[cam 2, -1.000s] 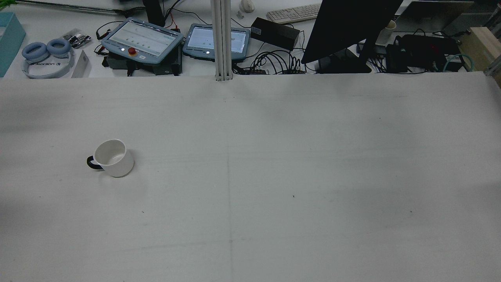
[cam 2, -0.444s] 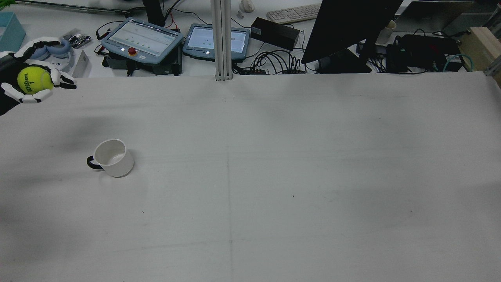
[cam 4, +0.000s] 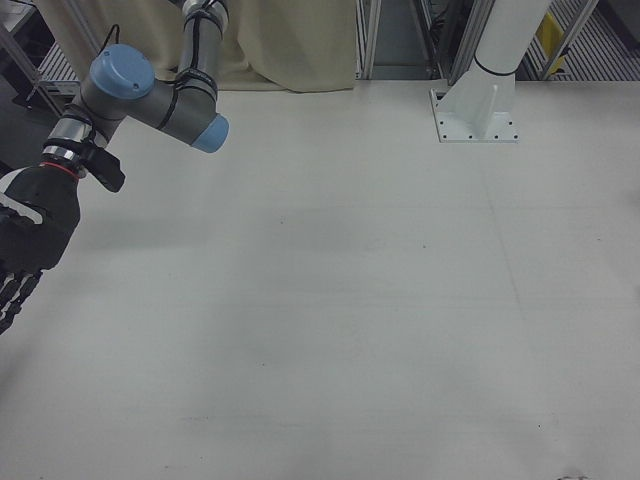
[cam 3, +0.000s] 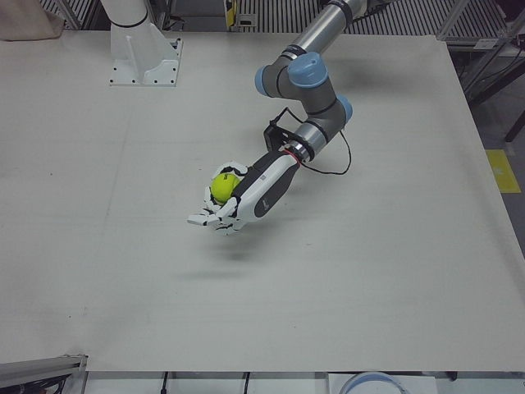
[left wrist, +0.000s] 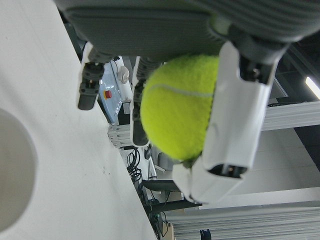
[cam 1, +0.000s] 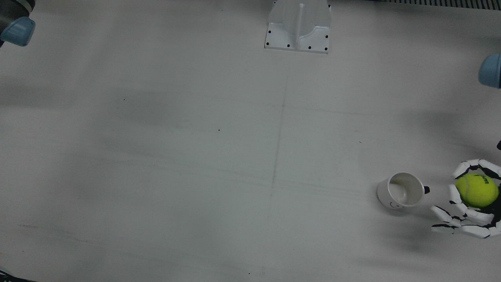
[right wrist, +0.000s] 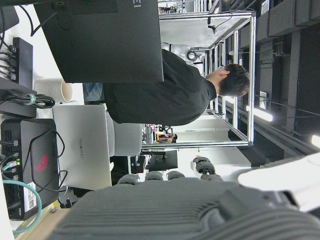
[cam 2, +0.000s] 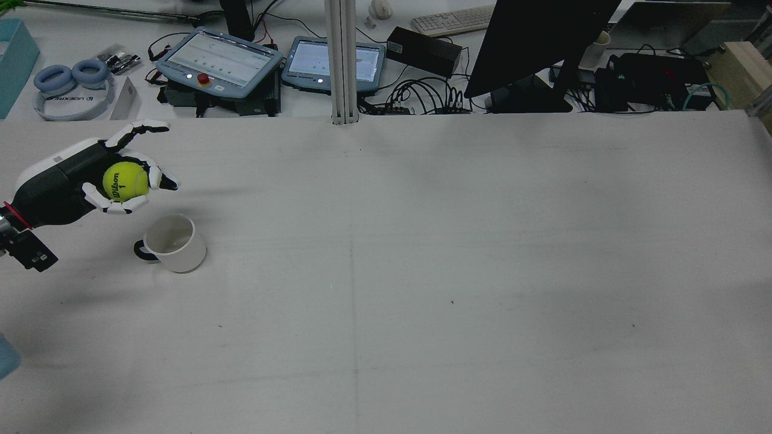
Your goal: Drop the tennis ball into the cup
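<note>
A white cup [cam 2: 172,242] with a dark handle stands upright on the left part of the table; it also shows in the front view [cam 1: 403,190]. My left hand [cam 2: 96,178] is shut on a yellow tennis ball [cam 2: 125,182] and holds it above the table, beside the cup, not over its mouth. The front view shows the ball [cam 1: 476,190] right of the cup. In the left hand view the ball [left wrist: 182,105] sits between the fingers, with the cup's rim [left wrist: 15,170] at the left edge. My right hand [cam 4: 25,240] hangs empty, fingers extended, off the table's side.
Beyond the table's far edge lie two teach pendants [cam 2: 220,60], headphones [cam 2: 72,84], a monitor [cam 2: 537,42] and cables. A metal post [cam 2: 342,60] stands at that edge. A white pedestal [cam 1: 298,25] is at the robot's side.
My left hand came in from the left with the tennis ball and moved toward the cup, lower and closer now. The cup has not moved.
</note>
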Robot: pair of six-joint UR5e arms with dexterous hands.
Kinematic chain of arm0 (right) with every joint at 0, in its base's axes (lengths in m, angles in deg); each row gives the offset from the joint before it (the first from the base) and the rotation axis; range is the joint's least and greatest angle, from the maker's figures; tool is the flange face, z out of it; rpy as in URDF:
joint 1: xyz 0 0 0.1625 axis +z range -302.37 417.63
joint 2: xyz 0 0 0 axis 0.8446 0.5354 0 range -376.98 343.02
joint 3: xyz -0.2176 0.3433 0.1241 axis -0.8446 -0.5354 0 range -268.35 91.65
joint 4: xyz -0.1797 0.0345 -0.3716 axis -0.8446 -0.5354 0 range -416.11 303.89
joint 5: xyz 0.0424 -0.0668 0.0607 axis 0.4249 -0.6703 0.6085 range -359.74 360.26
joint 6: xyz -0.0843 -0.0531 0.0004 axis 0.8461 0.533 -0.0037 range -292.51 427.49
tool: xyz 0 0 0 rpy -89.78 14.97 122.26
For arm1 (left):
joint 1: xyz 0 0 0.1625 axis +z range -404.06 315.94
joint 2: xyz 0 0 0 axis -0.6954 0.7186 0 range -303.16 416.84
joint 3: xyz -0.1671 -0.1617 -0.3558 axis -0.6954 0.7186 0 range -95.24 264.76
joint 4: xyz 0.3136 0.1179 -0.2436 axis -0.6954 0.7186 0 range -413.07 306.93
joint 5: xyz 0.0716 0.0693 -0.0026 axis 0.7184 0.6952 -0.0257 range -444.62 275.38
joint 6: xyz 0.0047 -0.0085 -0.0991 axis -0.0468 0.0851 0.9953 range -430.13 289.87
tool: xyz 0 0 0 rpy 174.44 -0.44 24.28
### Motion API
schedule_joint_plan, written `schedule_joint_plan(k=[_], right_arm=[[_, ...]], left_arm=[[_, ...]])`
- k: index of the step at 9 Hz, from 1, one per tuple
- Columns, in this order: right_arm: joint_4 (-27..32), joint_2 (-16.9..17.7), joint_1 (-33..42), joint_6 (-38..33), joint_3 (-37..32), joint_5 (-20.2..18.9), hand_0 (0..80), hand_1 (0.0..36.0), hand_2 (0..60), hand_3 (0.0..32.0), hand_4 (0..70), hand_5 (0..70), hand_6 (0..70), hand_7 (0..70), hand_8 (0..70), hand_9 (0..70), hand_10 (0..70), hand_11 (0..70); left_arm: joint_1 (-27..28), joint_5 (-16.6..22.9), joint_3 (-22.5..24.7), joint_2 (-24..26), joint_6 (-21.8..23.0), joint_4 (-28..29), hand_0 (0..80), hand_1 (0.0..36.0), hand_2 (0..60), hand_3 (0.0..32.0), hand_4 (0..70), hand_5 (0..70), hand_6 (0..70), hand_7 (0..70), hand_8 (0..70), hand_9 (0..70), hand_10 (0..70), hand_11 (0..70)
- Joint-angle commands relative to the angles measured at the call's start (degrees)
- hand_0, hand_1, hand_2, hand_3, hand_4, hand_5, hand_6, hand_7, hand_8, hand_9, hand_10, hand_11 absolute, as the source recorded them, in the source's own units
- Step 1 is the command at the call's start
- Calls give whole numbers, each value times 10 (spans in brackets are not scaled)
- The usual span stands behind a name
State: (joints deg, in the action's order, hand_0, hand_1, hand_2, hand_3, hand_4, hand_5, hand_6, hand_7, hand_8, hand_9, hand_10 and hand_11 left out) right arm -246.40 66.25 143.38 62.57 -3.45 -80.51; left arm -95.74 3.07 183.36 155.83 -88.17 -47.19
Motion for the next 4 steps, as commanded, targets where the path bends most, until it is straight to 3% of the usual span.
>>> schedule_joint_plan(k=[1, 2, 3, 4], right_arm=[[0, 0, 0, 0, 0, 0, 0, 0, 0, 0, 0, 0, 0, 0, 0, 0, 0, 0], [0, 0, 0, 0, 0, -1, 0, 0, 0, 0, 0, 0, 0, 0, 0, 0, 0, 0], [0, 0, 0, 0, 0, 0, 0, 0, 0, 0, 0, 0, 0, 0, 0, 0, 0, 0], [0, 0, 0, 0, 1, 0, 0, 0, 0, 0, 0, 0, 0, 0, 0, 0, 0, 0]], left_arm=[[51, -30, -37, 3, -3, 28, 800, 360, 403, 306, 0, 288, 656, 422, 336, 250, 126, 224], [53, -28, -48, 20, -3, 28, 800, 360, 377, 308, 0, 210, 370, 259, 200, 119, 116, 206], [53, -28, -61, 31, 0, 30, 651, 349, 382, 320, 0, 186, 340, 137, 146, 40, 97, 173], [52, -28, -65, 31, 3, 33, 577, 294, 371, 320, 0, 182, 402, 81, 134, 5, 81, 146]])
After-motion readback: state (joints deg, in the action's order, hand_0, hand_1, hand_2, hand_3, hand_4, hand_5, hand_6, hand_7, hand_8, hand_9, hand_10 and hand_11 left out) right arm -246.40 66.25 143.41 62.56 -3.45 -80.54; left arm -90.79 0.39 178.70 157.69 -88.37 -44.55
